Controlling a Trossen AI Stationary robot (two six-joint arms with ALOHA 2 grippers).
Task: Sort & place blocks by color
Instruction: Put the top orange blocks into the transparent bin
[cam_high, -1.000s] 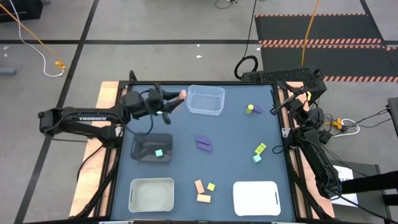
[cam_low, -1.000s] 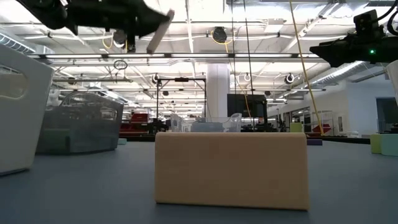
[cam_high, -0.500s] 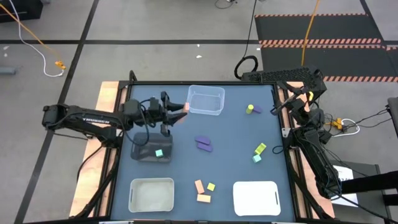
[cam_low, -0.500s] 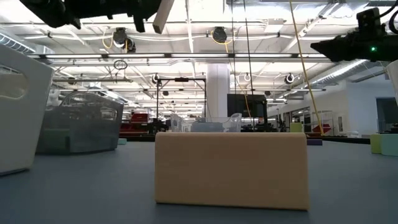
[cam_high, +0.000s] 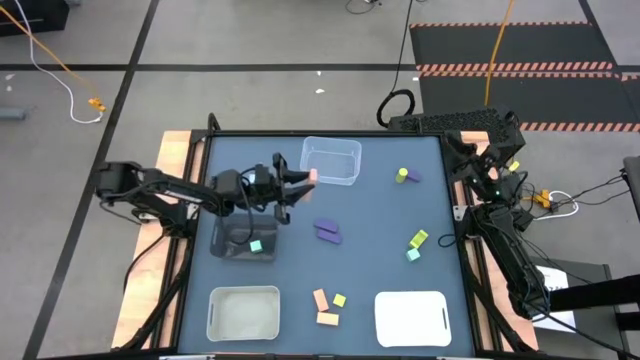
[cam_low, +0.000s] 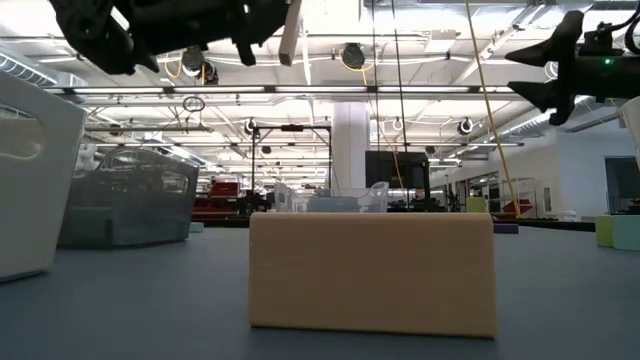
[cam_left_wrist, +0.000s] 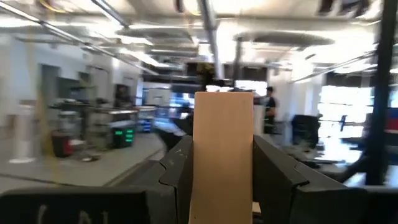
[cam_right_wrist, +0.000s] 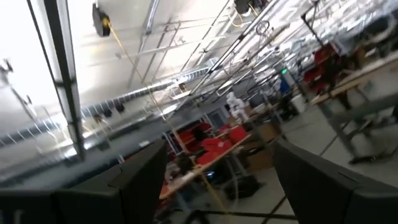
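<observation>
My left gripper (cam_high: 298, 181) hovers over the table between the clear bin (cam_high: 330, 161) and the black bin (cam_high: 240, 240). It is shut on a pale orange bar (cam_high: 311, 176), which also shows high up in the low view (cam_low: 292, 30). My right gripper (cam_high: 478, 160) waits open above the table's far right corner, looking into the room (cam_right_wrist: 217, 168). Loose blocks rest on the blue tabletop: two purple bars (cam_high: 327, 231), a yellow-green cylinder beside a purple block (cam_high: 403, 175), a yellow-green and a teal block (cam_high: 416, 241), and two orange blocks with a yellow-green cube (cam_high: 327, 307). My left gripper pinches the pale orange bar (cam_left_wrist: 222, 124) between its two fingers (cam_left_wrist: 180, 168), one on each long side. The fingers come roughly level from the table's left. The bar stands nearly upright across them, rises past the fingertips and is lifted well clear of the table.
A teal block (cam_high: 256, 245) lies in the black bin. A pale bin (cam_high: 243, 312) and a white bin (cam_high: 412, 318) stand along the near edge. An orange block (cam_low: 370, 272) fills the foreground of the low view. Bare tabletop lies around the purple bars.
My left gripper has carried the orange bar toward the table's right and a little toward the near edge, from beside the clear bin's far left corner to its near left corner. The bar has tipped from slanted to nearly upright. My right arm's wrist has tipped in place.
</observation>
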